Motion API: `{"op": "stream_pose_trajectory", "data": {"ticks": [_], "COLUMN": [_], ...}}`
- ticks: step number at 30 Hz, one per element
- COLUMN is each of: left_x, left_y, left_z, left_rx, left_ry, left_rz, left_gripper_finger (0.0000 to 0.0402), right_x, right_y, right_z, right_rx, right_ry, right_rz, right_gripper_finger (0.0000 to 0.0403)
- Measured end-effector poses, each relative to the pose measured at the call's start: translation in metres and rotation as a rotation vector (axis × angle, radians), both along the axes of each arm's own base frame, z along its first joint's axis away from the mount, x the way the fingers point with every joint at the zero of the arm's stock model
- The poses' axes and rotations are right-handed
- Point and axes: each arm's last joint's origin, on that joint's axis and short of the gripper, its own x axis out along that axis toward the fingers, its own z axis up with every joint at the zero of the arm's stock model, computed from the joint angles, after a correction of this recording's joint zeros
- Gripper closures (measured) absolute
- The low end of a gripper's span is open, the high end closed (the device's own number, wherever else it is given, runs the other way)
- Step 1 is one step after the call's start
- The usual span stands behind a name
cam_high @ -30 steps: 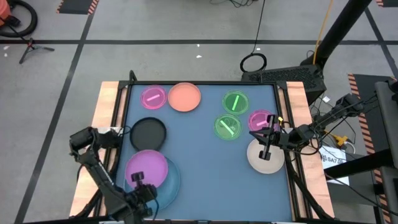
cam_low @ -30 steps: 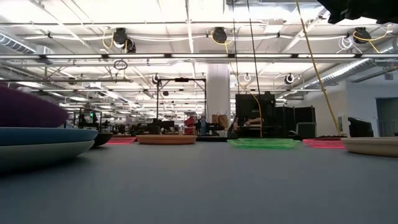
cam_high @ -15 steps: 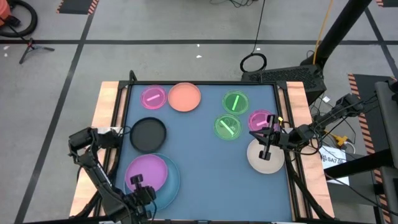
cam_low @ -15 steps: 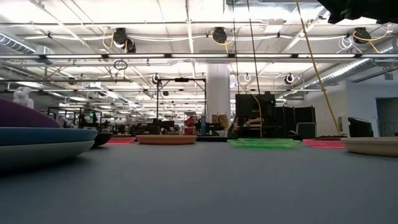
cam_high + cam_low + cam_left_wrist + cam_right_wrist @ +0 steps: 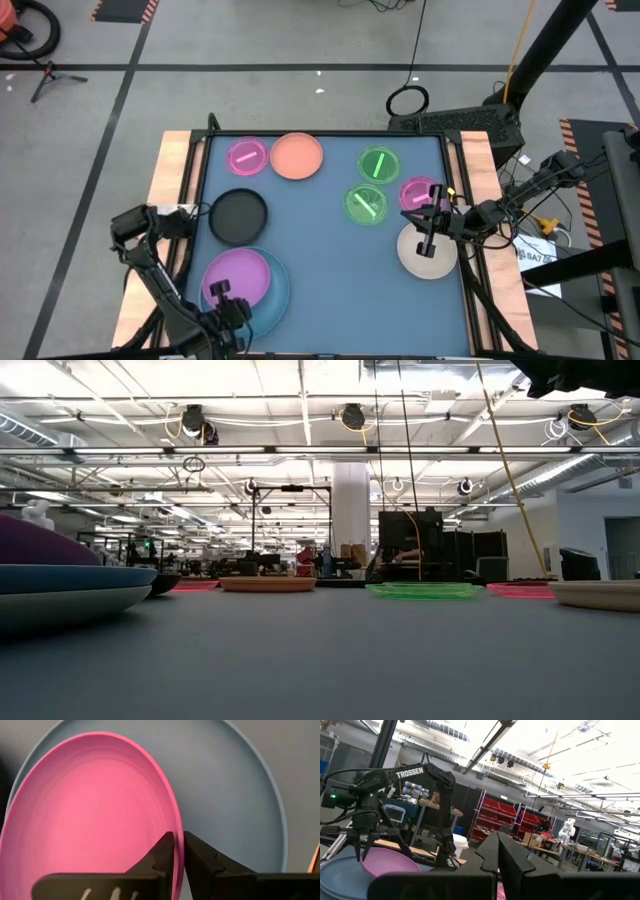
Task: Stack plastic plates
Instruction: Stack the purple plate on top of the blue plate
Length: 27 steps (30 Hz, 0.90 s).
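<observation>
Left gripper (image 5: 222, 300): at the table's near-left corner, fingers (image 5: 165, 855) straddling the purple plate's near rim with a narrow gap; whether they pinch it or have let go, I cannot tell.
Purple plate (image 5: 236, 277): is tilted over the light-blue plate (image 5: 274, 295), pushed toward its left side.
Black plate (image 5: 238, 215): just beyond that stack, nearly touching it.
Right gripper (image 5: 430, 238): clenched, empty, above the beige plate (image 5: 420, 258) by the right edge.
Far edge: small pink plate (image 5: 246, 156) beside the orange plate (image 5: 297, 156).
Right side: two green plates (image 5: 372, 183) and another pink plate (image 5: 417, 192), close together.
Open room: bare blue table (image 5: 330, 280) through the middle and near side.
</observation>
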Motion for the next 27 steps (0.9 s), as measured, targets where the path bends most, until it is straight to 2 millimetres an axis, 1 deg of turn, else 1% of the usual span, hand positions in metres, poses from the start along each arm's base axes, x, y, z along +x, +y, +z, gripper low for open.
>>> {"op": "stream_pose_trajectory", "data": {"ticks": [7, 25, 27], "left_x": [0.0059, 0.0057, 0.0051], "left_y": [0.0042, 0.0045, 0.0043], "left_z": [-0.0002, -0.0004, -0.0006], "left_rx": [-0.005, -0.008, -0.007], "left_ry": [0.015, 0.037, 0.063], "left_rz": [0.021, 0.011, -0.022], "left_gripper_finger": [0.0355, 0.0354, 0.0354], "right_x": [0.0000, 0.0000, 0.0000], "right_y": [0.0000, -0.0001, -0.0001], "right_z": [0.0000, 0.0000, 0.0000], "right_rx": [0.000, 0.000, 0.000], "right_ry": [0.000, 0.000, 0.000], "right_rz": [-0.001, -0.002, -0.002], "right_gripper_finger": [0.0403, 0.0402, 0.0402]}}
